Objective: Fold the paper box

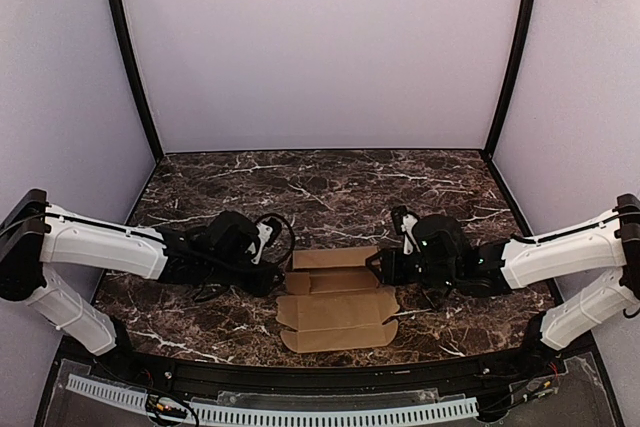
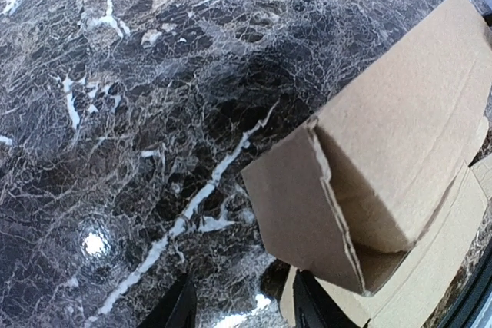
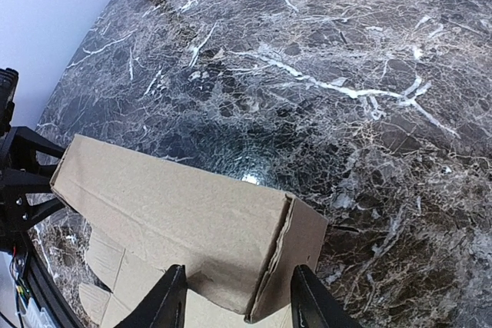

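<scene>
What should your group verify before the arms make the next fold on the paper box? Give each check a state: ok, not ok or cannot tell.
1. paper box lies on the table between both arms: ok.
2. far panel raised along its crease: ok.
3. near panels folded: not ok, they lie flat.
4. left gripper at the box's left end, jaws apart: ok.
5. right gripper straddles the right end; firm hold: not ok.
</scene>
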Controlling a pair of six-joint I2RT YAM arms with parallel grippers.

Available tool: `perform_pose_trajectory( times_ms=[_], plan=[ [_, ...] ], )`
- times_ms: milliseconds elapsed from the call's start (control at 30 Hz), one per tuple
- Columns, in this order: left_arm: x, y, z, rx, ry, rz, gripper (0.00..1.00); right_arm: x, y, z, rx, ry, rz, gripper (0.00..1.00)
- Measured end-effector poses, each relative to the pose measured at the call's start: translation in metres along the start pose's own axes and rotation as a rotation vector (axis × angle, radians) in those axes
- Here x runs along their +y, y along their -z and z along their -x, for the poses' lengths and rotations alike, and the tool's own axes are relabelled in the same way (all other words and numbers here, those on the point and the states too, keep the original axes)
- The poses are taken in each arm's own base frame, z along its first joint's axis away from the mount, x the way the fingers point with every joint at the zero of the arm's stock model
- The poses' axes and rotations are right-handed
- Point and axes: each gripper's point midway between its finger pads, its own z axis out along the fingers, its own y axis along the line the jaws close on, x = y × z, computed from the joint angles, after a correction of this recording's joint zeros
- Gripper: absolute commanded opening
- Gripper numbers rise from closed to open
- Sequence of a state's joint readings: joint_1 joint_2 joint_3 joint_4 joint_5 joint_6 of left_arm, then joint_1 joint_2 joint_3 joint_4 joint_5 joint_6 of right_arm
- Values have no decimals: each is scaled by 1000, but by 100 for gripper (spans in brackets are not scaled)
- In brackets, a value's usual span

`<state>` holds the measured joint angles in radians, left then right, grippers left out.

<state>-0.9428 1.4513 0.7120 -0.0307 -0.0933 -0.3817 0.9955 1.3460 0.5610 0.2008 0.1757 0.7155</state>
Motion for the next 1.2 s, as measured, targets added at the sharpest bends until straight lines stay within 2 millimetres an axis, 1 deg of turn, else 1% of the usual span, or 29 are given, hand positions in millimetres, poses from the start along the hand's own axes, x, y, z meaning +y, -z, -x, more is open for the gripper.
perform_pose_trajectory(
  times_ms=[100, 167, 367, 500, 733, 967, 1200],
  plan=[
    [2, 2, -10, 22, -3, -3, 47, -1, 0, 2, -7, -1, -8, 48],
    [-1, 5, -15, 30, -5, -21, 49, -1, 1, 3, -11, -1, -12, 48],
    [-18, 8, -20, 23, -36, -81, 51, -1, 2, 7, -25, -2, -15, 48],
    [-22, 6, -15, -6, -53, -84, 51, -1, 2, 7, -25, -2, -14, 48],
    [-8, -3, -10, -32, -72, 8, 50, 0, 2, 7, -24, -1, -10, 48],
    [0, -2, 5, -79, -80, 76, 51, 3, 3, 10, -38, -4, 1, 48],
    [-5, -5, 10, -97, -85, 51, 51, 4, 3, 12, -43, -3, 5, 48]
  ],
)
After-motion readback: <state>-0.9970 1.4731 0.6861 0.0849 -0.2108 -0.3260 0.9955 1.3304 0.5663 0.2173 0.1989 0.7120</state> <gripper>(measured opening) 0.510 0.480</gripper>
